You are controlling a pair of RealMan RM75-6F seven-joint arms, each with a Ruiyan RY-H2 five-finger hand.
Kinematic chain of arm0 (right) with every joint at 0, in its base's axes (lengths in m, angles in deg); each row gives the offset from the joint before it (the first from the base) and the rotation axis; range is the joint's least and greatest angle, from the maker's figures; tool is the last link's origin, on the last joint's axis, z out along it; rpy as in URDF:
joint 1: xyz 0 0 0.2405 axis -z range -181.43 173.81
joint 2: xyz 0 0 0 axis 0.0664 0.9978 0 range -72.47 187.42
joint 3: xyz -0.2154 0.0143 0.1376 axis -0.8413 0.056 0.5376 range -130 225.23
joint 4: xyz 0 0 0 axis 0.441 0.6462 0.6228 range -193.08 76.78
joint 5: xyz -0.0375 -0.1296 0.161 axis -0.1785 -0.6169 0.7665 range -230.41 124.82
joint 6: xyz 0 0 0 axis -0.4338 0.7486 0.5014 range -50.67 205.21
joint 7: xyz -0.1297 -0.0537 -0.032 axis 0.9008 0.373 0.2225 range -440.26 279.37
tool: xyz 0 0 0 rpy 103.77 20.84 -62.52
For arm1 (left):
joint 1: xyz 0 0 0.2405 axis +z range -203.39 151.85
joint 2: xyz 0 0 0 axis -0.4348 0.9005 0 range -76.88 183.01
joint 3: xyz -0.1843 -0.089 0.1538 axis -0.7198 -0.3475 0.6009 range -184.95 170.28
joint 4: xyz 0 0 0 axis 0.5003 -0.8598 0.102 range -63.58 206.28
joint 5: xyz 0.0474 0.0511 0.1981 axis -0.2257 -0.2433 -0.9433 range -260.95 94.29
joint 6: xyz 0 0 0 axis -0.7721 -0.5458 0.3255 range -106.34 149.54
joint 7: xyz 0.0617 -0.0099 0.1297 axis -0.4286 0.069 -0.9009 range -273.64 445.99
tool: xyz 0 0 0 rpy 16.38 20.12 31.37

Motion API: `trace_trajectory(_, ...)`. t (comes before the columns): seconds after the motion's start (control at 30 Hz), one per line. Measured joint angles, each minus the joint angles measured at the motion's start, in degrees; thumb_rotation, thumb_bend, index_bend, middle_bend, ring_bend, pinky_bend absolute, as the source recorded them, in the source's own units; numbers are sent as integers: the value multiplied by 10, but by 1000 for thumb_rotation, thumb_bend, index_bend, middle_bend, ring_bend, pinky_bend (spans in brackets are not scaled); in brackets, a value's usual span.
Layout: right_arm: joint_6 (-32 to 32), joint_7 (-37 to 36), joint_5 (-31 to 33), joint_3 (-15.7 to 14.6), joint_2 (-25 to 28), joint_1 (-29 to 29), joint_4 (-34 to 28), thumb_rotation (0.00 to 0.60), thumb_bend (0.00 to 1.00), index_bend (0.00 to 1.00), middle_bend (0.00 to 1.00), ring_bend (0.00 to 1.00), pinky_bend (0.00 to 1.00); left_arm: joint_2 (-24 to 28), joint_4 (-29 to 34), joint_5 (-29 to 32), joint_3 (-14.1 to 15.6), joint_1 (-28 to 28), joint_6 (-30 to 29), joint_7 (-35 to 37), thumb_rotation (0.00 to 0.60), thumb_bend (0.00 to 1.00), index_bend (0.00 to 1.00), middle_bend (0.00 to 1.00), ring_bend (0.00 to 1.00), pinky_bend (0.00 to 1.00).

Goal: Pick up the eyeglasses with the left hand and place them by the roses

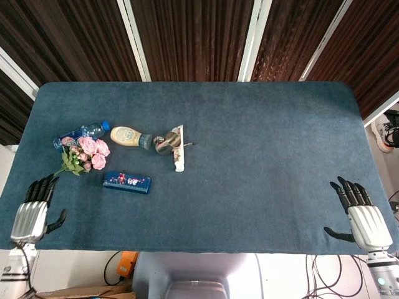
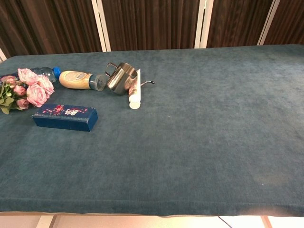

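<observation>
The pink roses (image 1: 87, 154) (image 2: 28, 90) lie at the table's left side. I cannot make out eyeglasses plainly in either view; only a thin dark piece (image 1: 188, 144) (image 2: 149, 82) sticks out to the right of the white tube (image 1: 179, 152) (image 2: 134, 91). My left hand (image 1: 32, 212) hovers at the table's front left corner, well below the roses, fingers spread and holding nothing. At the front right corner my right hand (image 1: 363, 219) is open and holds nothing too. Neither hand shows in the chest view.
A blue box (image 1: 127, 182) (image 2: 65, 117) lies just right of and below the roses. Behind them are a water bottle (image 1: 81, 132), a sauce bottle (image 1: 129, 136) (image 2: 80, 80) and a metal cup (image 1: 165, 142) (image 2: 121, 77).
</observation>
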Motion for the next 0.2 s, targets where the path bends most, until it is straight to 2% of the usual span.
trace_trajectory(0.2, -2, 13, -6, -6, -7, -1, 0, 600, 151, 0, 0, 0, 0, 12, -11, -61, 14, 25, -53, 14, 600, 369, 0, 0, 0, 0)
